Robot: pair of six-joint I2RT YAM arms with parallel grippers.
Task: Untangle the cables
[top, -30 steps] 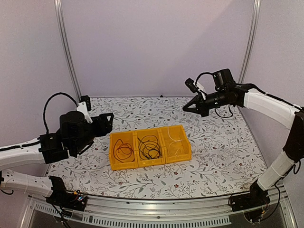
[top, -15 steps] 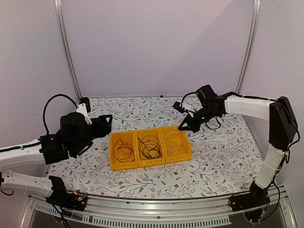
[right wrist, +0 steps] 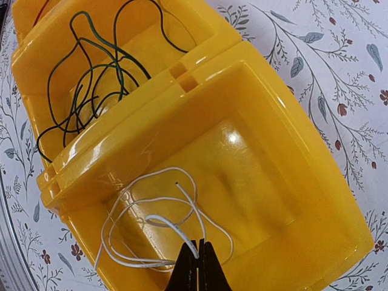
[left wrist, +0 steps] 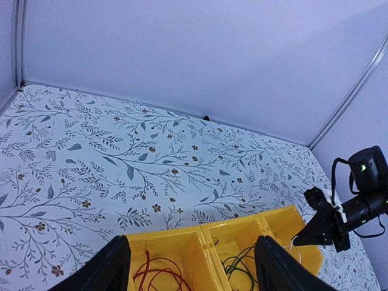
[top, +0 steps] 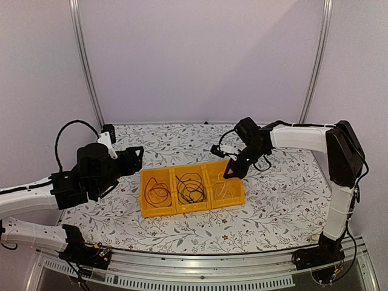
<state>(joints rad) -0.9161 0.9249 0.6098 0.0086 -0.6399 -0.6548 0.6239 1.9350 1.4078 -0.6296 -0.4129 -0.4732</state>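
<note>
White cable [right wrist: 162, 218] touches right claw [right wrist: 198, 248].

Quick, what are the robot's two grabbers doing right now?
Left gripper: open, holding nothing.
Right gripper: shut, pinching the white cable in the yellow bin.

We see three yellow bins [top: 157, 212] set side by side and touching, near the middle of a table [top: 279, 200] covered in a leaf-and-flower print. Behind them we find plain lilac walls [top: 200, 60] and two slanting metal posts [top: 86, 60].
</note>
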